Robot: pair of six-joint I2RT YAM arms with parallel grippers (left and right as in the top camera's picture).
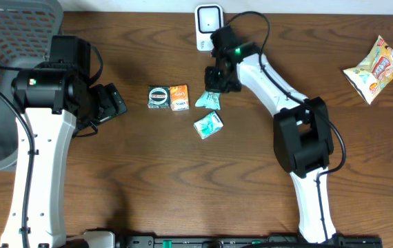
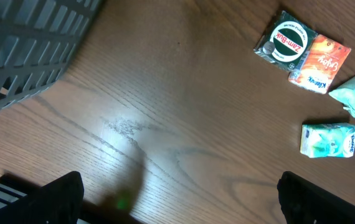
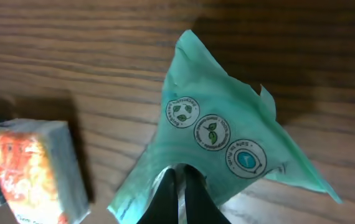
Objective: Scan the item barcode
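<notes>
The main risk is judged to lie in the grip itself. The green packet is pinched only at a thin edge of its soft wrapper. It could therefore slip out of the right end effector during a lift, or the film could be crumpled or torn. If it is carried by one edge, the packet may swing or twist, and the barcode could be turned away from the scanner. No barcode is seen on the face that shows, only three round printed marks, so the side to be presented cannot be told. The orange box lies just beside the end effector, on the left of the wrist view. It could be pushed if the lift is not made straight.

The right end effector is clenched, with its two fingers pressed together on the edge of the green packet. Whether the packet is already clear of the tabletop cannot be told. A second green packet lies near, untouched. The white scanner stands a little beyond the end effector, at the far edge. The left end effector is well apart, spread wide over bare wood, and nothing is held in it.
</notes>
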